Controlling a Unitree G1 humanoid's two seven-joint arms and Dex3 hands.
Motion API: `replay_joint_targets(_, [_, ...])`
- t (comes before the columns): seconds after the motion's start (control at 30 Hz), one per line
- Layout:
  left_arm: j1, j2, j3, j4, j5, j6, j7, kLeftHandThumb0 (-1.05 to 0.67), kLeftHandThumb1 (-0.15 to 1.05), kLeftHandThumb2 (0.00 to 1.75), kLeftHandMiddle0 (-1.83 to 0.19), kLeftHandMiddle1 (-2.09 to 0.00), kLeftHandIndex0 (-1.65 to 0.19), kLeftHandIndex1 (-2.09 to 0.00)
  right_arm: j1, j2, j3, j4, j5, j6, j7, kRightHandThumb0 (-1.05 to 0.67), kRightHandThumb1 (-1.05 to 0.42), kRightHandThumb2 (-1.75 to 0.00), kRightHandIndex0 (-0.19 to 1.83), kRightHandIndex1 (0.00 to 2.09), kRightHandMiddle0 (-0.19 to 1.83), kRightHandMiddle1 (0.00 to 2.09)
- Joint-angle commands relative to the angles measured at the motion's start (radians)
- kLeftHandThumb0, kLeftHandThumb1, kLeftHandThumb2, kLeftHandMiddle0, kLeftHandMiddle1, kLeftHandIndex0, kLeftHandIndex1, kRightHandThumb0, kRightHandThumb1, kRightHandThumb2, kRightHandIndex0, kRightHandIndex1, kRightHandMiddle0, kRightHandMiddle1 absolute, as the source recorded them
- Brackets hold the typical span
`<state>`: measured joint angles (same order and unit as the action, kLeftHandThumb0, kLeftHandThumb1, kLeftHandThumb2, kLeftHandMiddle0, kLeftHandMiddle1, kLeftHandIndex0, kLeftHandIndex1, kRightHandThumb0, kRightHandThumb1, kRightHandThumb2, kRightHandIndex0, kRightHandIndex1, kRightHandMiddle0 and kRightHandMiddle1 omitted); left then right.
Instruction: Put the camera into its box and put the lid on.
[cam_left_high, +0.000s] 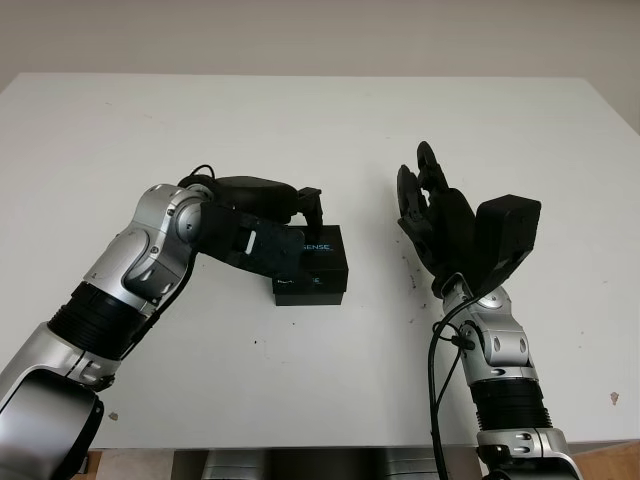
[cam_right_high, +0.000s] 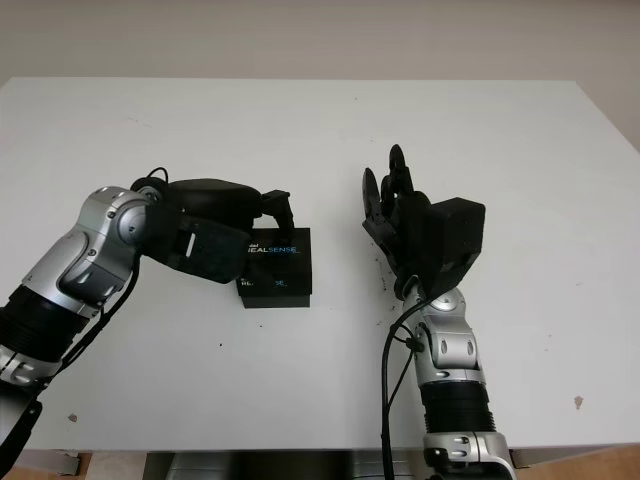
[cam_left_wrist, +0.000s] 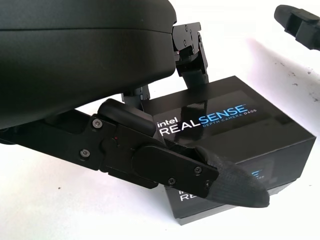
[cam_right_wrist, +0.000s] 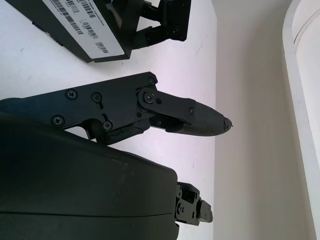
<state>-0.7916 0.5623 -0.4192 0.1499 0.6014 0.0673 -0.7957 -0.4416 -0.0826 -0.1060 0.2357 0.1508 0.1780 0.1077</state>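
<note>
table (cam_left_high: 330, 130), white, with a black camera box (cam_left_high: 318, 282) near its middle, the lid (cam_left_wrist: 235, 122) sitting slightly askew on the base. left hand (cam_left_high: 275, 225) grips the lid, fingers on opposite sides. right hand (cam_left_high: 440, 215), holding nothing, hovers well apart beside it.

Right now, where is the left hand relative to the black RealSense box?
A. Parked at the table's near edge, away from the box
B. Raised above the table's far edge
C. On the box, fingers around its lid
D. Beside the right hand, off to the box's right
C: the left hand sits over the box, fingers closed on its lid; the right hand is open, apart from it.
</note>
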Motion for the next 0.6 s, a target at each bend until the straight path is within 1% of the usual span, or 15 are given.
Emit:
replay_joint_targets(0.0, [0.014,0.002,-0.001,-0.015,-0.007,-0.002,-0.013,-0.69,1.04,0.05,-0.14,-1.70,-0.02,-1.63,-0.004,0.001,-0.003,-0.005,0.002,-0.016,0.001,-0.54,-1.05,-0.59,-0.15,0.05,-0.13,0.05])
replay_joint_targets(0.13, [0.017,0.007,-0.002,-0.027,-0.009,-0.009,-0.020,-0.70,1.05,0.07,-0.13,-1.72,-0.01,-1.67,-0.005,-0.001,-0.001,-0.007,0.001,-0.008,0.001,-0.55,-1.05,-0.58,-0.15,0.05,-0.13,0.05])
replay_joint_targets(0.27, [0.018,0.006,-0.004,-0.048,0.000,0.013,-0.032,-0.69,1.05,0.07,-0.15,-1.69,-0.01,-1.66,-0.007,0.000,-0.002,-0.004,0.003,-0.009,0.003,-0.55,-1.05,-0.58,-0.15,0.05,-0.13,0.05])
replay_joint_targets(0.4, [0.023,0.007,-0.006,-0.070,0.009,0.026,-0.043,-0.68,1.05,0.07,-0.13,-1.75,0.01,-1.68,-0.008,0.000,-0.001,0.002,0.000,-0.015,0.004,-0.55,-1.05,-0.58,-0.15,0.05,-0.13,0.05])
replay_joint_targets(0.57, [0.037,0.011,-0.018,-0.091,0.032,0.018,-0.044,-0.66,1.04,0.06,-0.11,-1.65,0.04,-1.65,-0.007,0.001,-0.001,-0.002,0.000,-0.016,0.004,-0.54,-1.05,-0.60,-0.15,0.05,-0.14,0.05])
